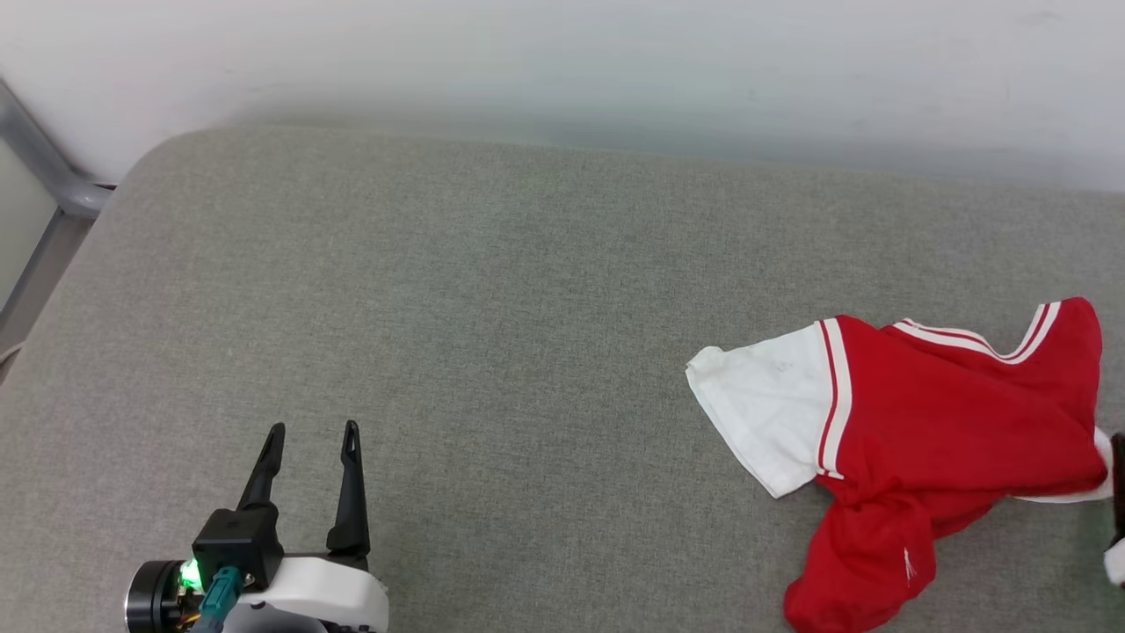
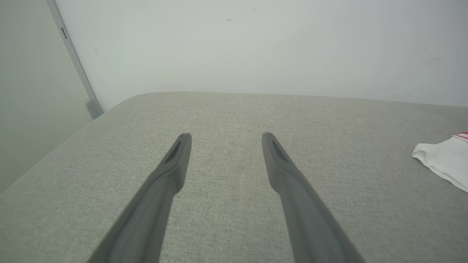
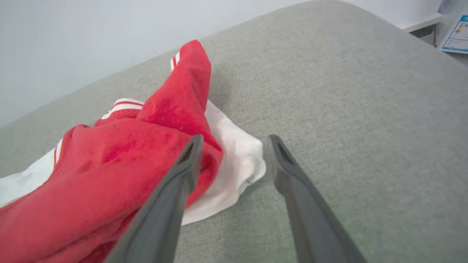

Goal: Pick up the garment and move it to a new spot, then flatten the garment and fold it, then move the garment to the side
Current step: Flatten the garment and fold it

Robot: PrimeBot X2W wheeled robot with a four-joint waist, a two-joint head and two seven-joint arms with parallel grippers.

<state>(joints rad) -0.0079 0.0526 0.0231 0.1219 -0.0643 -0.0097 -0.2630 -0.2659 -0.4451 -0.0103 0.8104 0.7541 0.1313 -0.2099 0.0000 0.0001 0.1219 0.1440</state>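
Note:
The garment lies crumpled at the right of the grey fabric surface. It is red, with a white sleeve spread out to the left and striped trim at the top. My right gripper is open just above it. Its left finger is above the red cloth, and the second white sleeve lies flat between the fingers. A dark sliver of one right finger shows at the garment's right edge. My left gripper hovers open and empty at the lower left, far from the garment.
A white wall runs behind the surface. A grey metal frame stands past the rounded far left corner. Beyond the right edge there is a white ledge and a blue-and-white leaflet. Bare fabric stretches across the left and middle.

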